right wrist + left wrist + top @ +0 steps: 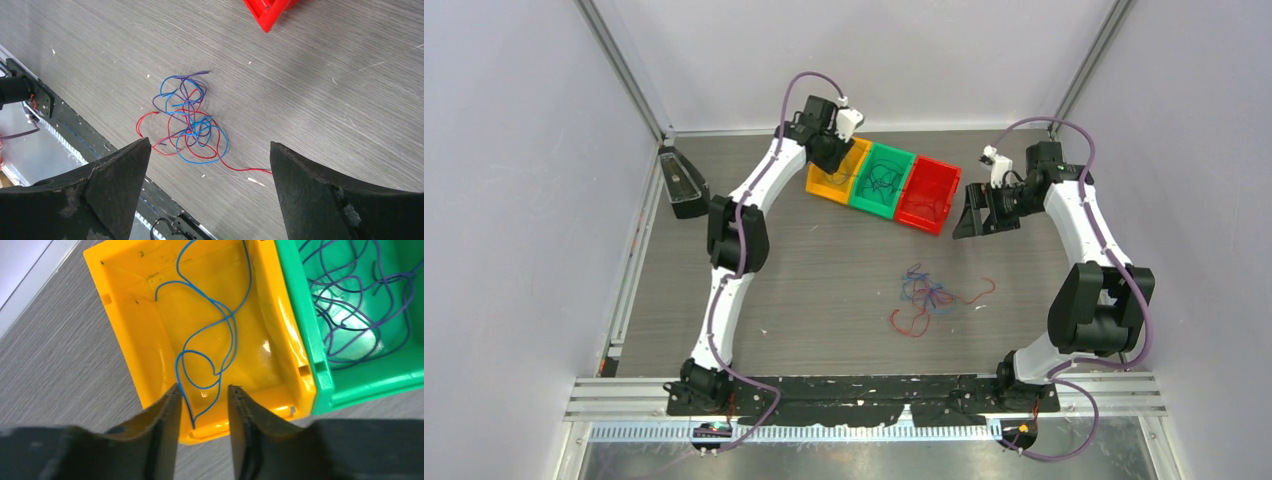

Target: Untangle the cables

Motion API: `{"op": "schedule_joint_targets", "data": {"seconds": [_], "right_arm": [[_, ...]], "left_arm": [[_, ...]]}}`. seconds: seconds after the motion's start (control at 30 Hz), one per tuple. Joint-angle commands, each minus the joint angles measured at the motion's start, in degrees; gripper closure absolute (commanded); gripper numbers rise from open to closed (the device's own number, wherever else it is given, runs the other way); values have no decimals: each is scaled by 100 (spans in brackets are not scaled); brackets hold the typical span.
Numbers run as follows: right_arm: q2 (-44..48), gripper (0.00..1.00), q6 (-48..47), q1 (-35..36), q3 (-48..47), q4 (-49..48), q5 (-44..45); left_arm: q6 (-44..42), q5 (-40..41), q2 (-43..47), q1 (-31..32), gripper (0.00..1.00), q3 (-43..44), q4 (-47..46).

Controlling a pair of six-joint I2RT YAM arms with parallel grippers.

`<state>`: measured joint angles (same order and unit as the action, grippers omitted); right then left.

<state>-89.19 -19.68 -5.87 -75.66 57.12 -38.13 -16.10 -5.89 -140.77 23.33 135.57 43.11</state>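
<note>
We saw only a corner of the red bin (269,10) at the top edge. From above, the tangled cables (932,296) were too small for us to trace.

Yellow bin (120,315): no lettering readable.
Green bin (302,315): no lettering readable.
Red bin (944,171): no lettering readable.
Bench (824,290): no signs or numbers.
Black box, far left (682,185): too small to read.

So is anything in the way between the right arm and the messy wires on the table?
Nothing visible is. The right end effector is open and faces the tangle of cables, with only bare table between them. The red bin sits off to the side, not in the path.
</note>
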Motion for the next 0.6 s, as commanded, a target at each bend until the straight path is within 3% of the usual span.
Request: {"op": "schedule_joint_targets", "data": {"seconds": [0.0,0.13,0.2,0.27,0.4,0.57], "right_arm": [[299,5,-135,-19,18,165,-296],[379,5,-214,-20,142,139,-314],[455,5,-236,-13,260,65,-237],[519,3,-273,-4,379,25,-147],[503,0,-336,135,524,9,146],[267,5,-234,673,715,-236,644]], "left_arm": [[-68,-385,1101,-28,53,-106,-314],[-167,-511,1844,-30,31,-124,-477],[-198,-638,2176,-30,12,-140,-437],[-201,-737,2527,-39,1,-261,-339],[10,-1088,3256,-104,1,-983,-148],[562,-1881,4883,-284,1,-3411,-1172]]}}
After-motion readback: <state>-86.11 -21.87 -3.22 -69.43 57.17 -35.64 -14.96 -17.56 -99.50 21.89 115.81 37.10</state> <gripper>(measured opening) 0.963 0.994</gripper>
